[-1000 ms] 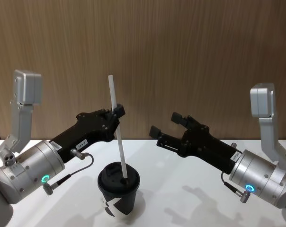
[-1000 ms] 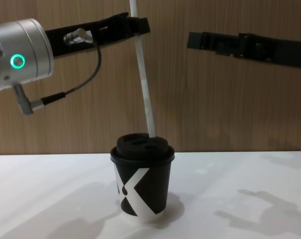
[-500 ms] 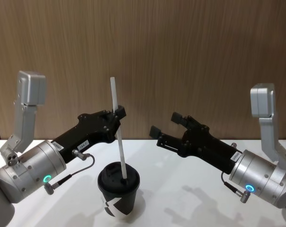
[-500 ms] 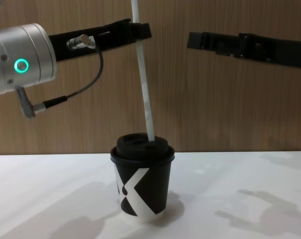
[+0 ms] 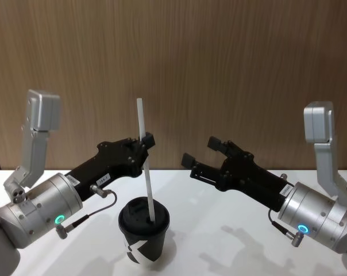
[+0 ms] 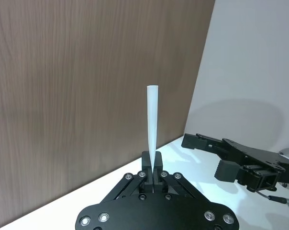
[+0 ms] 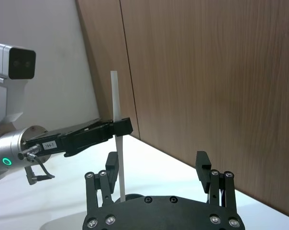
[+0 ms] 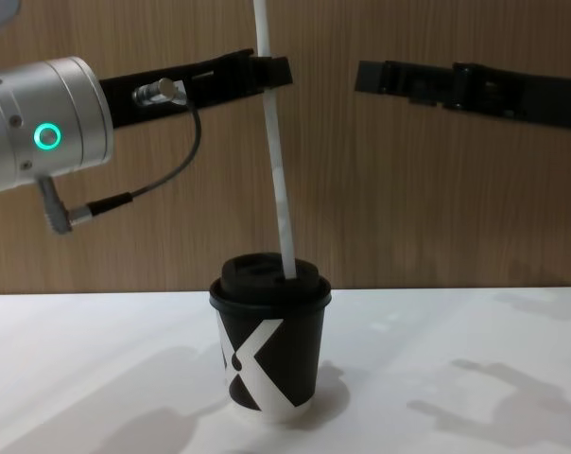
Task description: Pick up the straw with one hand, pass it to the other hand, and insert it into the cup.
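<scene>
Straw (image 5: 145,167) has dropped lower into the cup (image 8: 269,352) lid than a second ago. Your left gripper (image 5: 145,141) stays clamped on it above the cup. Right gripper (image 5: 201,153), fingers spread and empty, hangs right of the cup, well apart. Wood wall (image 5: 219,57) is close behind the cup.

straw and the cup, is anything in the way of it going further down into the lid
Nothing visible blocks it. The left gripper is shut on the straw, whose lower end already sits at the hole in the lid of the cup. The right gripper hangs open, off to the side.
</scene>
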`<state>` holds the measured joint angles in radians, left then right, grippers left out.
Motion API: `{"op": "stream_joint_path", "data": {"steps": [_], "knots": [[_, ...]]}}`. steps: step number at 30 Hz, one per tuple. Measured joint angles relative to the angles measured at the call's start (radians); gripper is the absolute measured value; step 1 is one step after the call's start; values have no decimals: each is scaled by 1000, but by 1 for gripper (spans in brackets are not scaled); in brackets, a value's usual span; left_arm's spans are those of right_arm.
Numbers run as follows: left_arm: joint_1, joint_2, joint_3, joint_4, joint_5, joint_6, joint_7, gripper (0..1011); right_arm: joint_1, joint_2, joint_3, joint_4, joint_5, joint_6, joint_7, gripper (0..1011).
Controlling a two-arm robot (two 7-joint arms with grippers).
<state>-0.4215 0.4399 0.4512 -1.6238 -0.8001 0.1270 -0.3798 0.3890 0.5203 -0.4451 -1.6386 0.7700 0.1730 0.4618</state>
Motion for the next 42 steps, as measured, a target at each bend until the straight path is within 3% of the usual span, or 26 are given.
{"op": "stream_joint_path", "data": {"steps": [18,39,42], "knots": [[8,-2,5,10,1,-5,-4,4,0,0,0,0,0,0,0,1001],[18,-6,15,16,55,-7,13,3,0,0,0,0,0,0,0,1001],[20,-10,16,22,60,-9,13,69,0,0,0,0,0,0,0,1001]]}}
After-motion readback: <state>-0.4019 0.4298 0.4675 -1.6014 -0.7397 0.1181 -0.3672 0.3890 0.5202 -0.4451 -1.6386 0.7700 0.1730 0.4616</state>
